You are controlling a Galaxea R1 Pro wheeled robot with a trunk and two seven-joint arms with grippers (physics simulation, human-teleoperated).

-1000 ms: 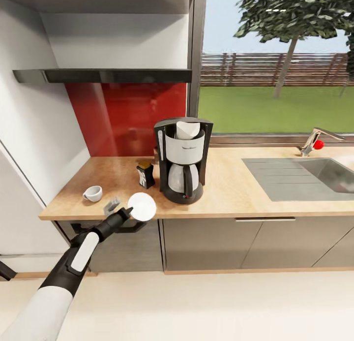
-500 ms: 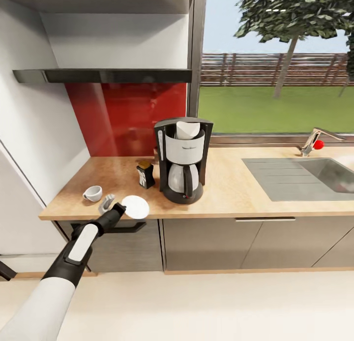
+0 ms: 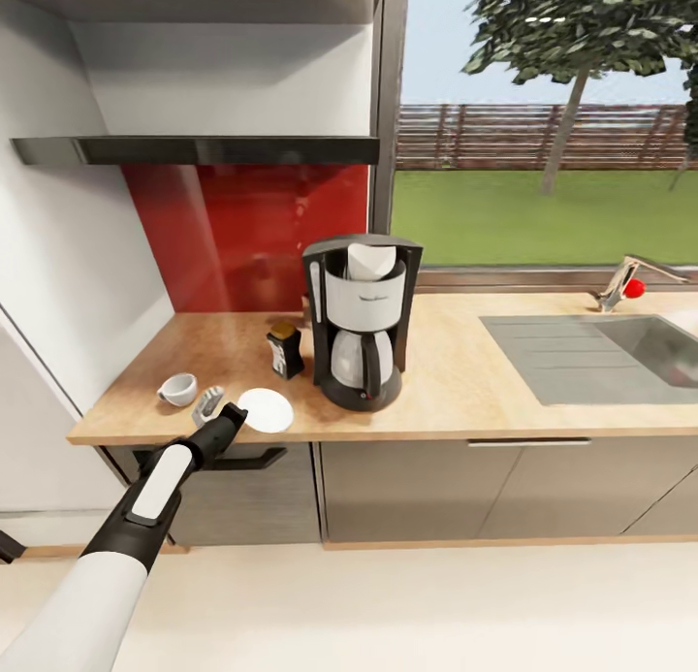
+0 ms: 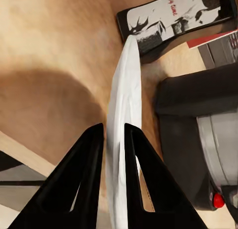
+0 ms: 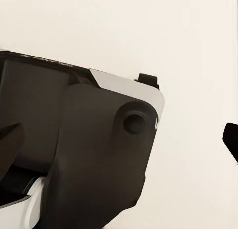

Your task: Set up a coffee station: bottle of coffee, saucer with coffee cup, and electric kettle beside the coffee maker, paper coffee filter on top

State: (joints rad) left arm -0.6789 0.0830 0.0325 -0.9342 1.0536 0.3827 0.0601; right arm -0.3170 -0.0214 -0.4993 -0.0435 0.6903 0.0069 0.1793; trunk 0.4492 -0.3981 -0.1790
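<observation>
Item one, the coffee maker [image 3: 360, 323]: we find it standing on the countertop [image 3: 465, 381], carafe in place, red switch low on its front. A white paper filter [image 3: 371, 259] sits in its top opening, so we count that step as done.

Item two, the bottle of coffee [image 3: 285, 348]: it stands on the countertop just beside the coffee maker, on its left. The shelf [image 3: 194, 149] above shows nothing on it from this angle. We count this step as done too.

Item three, the saucer [image 3: 265, 409]: we see it at the front edge of the countertop, near the coffee maker and in front of the bottle. Our left gripper [image 3: 225, 412] has its two fingers [image 4: 84, 184] pinched on the saucer's rim, one on each face, as the left wrist view shows edge-on. Whether the plate already rests flat on the wood we cannot tell. We judge this step to be in hand.

Item four, the coffee cup [image 3: 179, 389]: it sits on the countertop to the left of the saucer, apart from it, not yet on the saucer.

Item five, the electric kettle: we cannot place it.

Right gripper: we cannot tell its state; the right wrist view gives dark robot casing against a pale surface.
</observation>
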